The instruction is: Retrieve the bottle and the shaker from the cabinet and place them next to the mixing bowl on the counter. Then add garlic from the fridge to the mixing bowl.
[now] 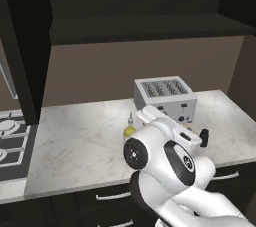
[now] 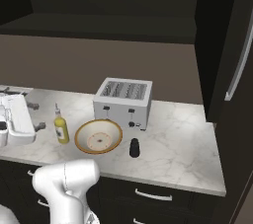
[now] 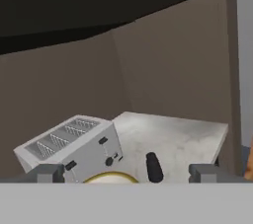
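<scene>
Marble counter (image 1: 80, 141), dark cabinets (image 1: 145, 1), brown wall (image 1: 125, 66)

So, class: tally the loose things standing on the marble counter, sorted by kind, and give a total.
Toaster: 1
Mixing bowl: 1
Yellow bottle: 1
Dark shaker: 1
Total: 4

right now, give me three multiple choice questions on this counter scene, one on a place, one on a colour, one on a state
1. Where does the shaker stand?
A. on the toaster
B. on the counter right of the mixing bowl
C. in the bowl

2. What colour is the bottle?
A. yellow
B. red
C. blue

3. How do the jaws of the gripper stand?
A. shut on the bottle
B. shut on nothing
C. open, holding nothing

B: it stands beside the bowl's right rim, before the toaster.
A: its body is yellow.
C: the tips stand wide apart.
</scene>
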